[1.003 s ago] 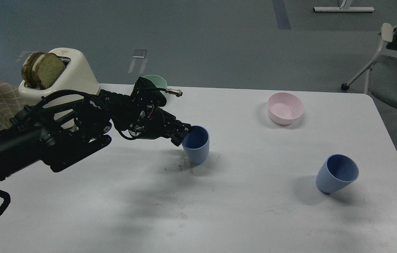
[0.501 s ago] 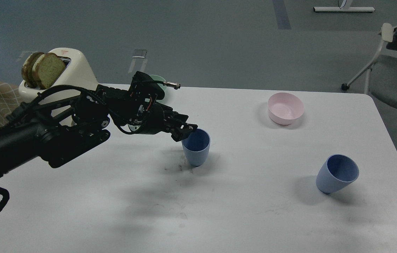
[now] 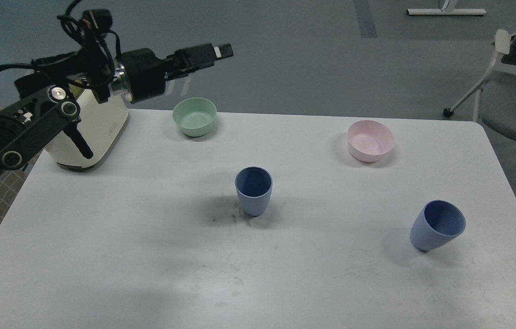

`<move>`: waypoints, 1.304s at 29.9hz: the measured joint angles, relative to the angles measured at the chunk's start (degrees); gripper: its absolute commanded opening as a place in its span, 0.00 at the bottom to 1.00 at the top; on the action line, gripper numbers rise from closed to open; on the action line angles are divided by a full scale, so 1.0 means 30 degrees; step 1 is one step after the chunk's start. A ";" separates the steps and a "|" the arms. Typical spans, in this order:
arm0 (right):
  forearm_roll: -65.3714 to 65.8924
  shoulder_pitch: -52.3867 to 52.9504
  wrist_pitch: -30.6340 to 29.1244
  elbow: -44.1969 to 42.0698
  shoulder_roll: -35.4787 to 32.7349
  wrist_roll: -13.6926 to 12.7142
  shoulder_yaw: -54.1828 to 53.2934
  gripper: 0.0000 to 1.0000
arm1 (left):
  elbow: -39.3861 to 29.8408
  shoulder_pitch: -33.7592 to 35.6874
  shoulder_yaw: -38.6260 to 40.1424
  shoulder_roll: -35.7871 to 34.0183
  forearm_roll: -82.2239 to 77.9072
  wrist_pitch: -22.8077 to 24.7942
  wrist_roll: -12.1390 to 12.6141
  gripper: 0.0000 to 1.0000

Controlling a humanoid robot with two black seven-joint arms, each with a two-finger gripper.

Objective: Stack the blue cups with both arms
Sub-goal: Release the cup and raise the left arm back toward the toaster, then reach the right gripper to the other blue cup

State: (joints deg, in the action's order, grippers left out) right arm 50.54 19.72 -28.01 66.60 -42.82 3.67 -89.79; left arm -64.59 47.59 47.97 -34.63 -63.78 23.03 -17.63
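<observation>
One blue cup (image 3: 253, 190) stands upright near the middle of the white table (image 3: 102, 237). The second blue cup (image 3: 438, 225) stands upright on its base at the right. My left arm comes in from the upper left. Its gripper (image 3: 222, 50) is raised high above the table's far edge, well away from both cups and holding nothing. I see its fingers side-on as one dark bar, so the gap does not show. My right arm is out of view.
A mint-green bowl (image 3: 194, 117) sits at the back left and a pink bowl (image 3: 371, 140) at the back right. A cream toaster (image 3: 91, 130) stands at the far left, partly behind my arm. A chair (image 3: 509, 59) stands beyond the table's right corner.
My left gripper has left the rim of the middle cup and swung up and back to the left. The cup stays upright in place. The right cup has not moved.
</observation>
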 measured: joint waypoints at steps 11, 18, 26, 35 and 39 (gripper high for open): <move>1.4416 -0.2789 -0.0004 0.6274 -0.2804 0.2820 0.0893 1.00 | 0.1885 -0.3179 0.3668 0.0029 1.0614 -0.0558 0.0042 0.93; 1.7616 -0.4543 -0.0003 0.8060 -0.5197 0.3426 0.3802 1.00 | 0.2131 -0.3378 0.3796 0.0099 1.1632 -0.0531 0.0044 0.95; 2.0186 -0.5751 0.0010 0.8064 -0.5139 0.3418 0.5169 1.00 | 0.2135 -0.3383 0.3800 0.0345 1.1640 -0.0578 0.0103 0.97; 2.0973 -0.6595 0.0009 0.7898 -0.3655 0.3225 0.5289 0.99 | 0.2339 -0.3495 0.3786 0.0693 1.1624 -0.0578 0.0023 0.97; 2.2006 -0.6598 0.0008 0.7710 -0.2316 0.3181 0.5276 0.94 | 0.2367 -0.3524 0.3772 0.0870 1.1648 -0.0573 0.0005 0.97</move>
State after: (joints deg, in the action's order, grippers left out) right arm 116.56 -0.08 -27.99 89.73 -49.77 13.21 -73.96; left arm -57.48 37.02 59.28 -32.02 -28.84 21.31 -17.61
